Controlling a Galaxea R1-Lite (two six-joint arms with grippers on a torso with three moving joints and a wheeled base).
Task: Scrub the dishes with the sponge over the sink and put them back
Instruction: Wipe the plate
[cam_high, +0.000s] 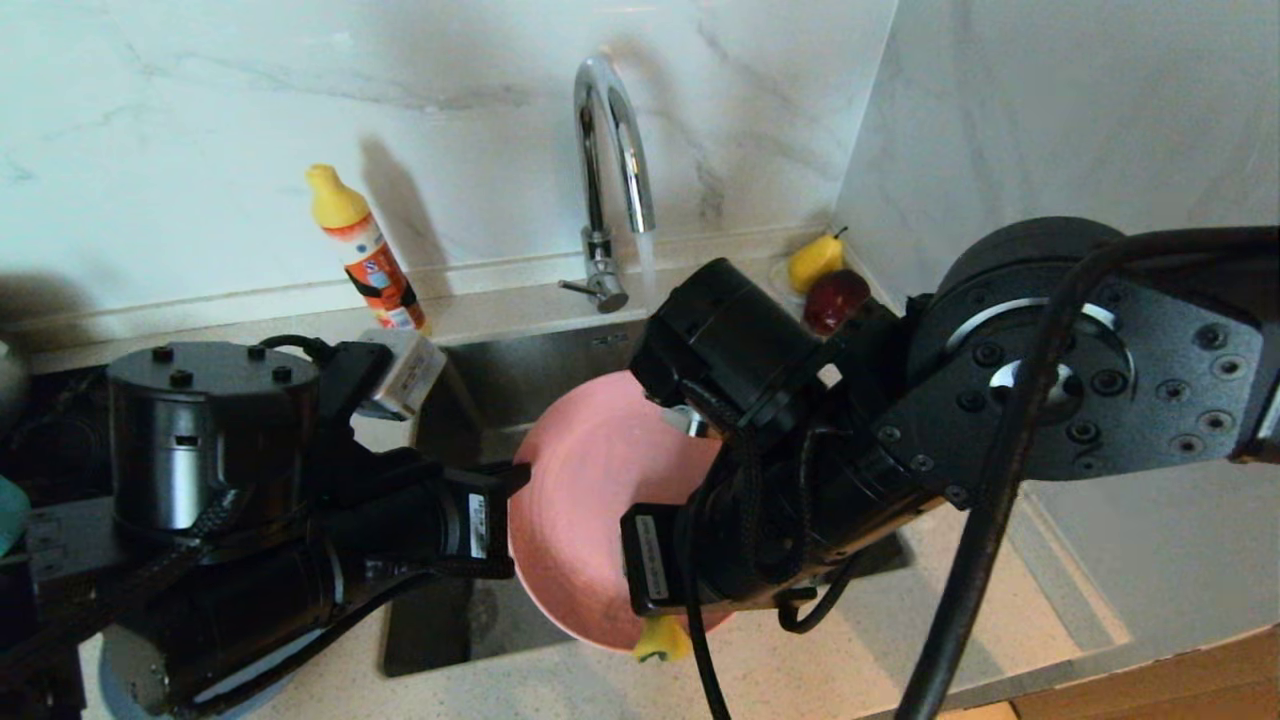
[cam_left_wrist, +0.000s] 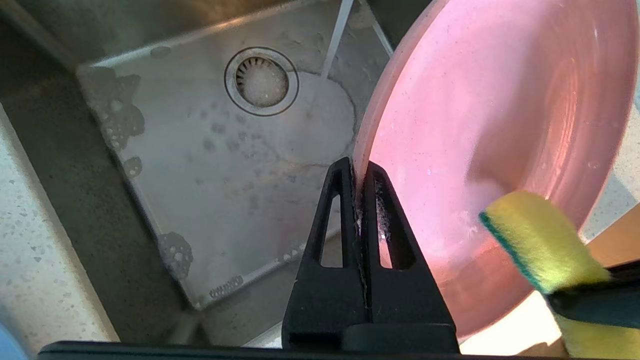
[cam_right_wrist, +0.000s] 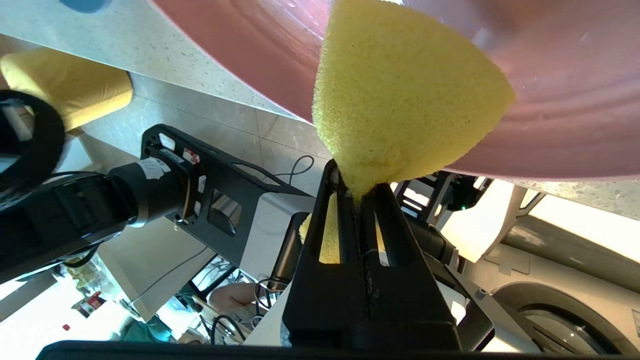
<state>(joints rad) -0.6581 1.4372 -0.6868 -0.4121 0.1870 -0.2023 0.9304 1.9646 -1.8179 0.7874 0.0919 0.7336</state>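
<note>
A round pink plate (cam_high: 590, 500) hangs tilted on edge over the sink (cam_high: 520, 370). My left gripper (cam_left_wrist: 357, 172) is shut on the plate's (cam_left_wrist: 500, 115) rim, which sits pinched between the two black fingers. My right gripper (cam_right_wrist: 357, 187) is shut on the yellow sponge (cam_right_wrist: 400, 100). The sponge presses against the pink plate (cam_right_wrist: 575, 100) near its lower edge. In the left wrist view the sponge (cam_left_wrist: 540, 240) shows its green layer against the plate's face. A bit of the sponge (cam_high: 662, 640) peeks out below the plate in the head view. A blue dish is partly in view on the counter left of the sink.
Water runs from the curved chrome tap (cam_high: 610, 130) into the basin, whose floor has suds around the strainer drain (cam_left_wrist: 261, 81). An orange bottle with a yellow cap (cam_high: 365, 250) stands behind the sink. A yellow pear (cam_high: 815, 260) and a red fruit (cam_high: 835, 298) lie in the back right corner.
</note>
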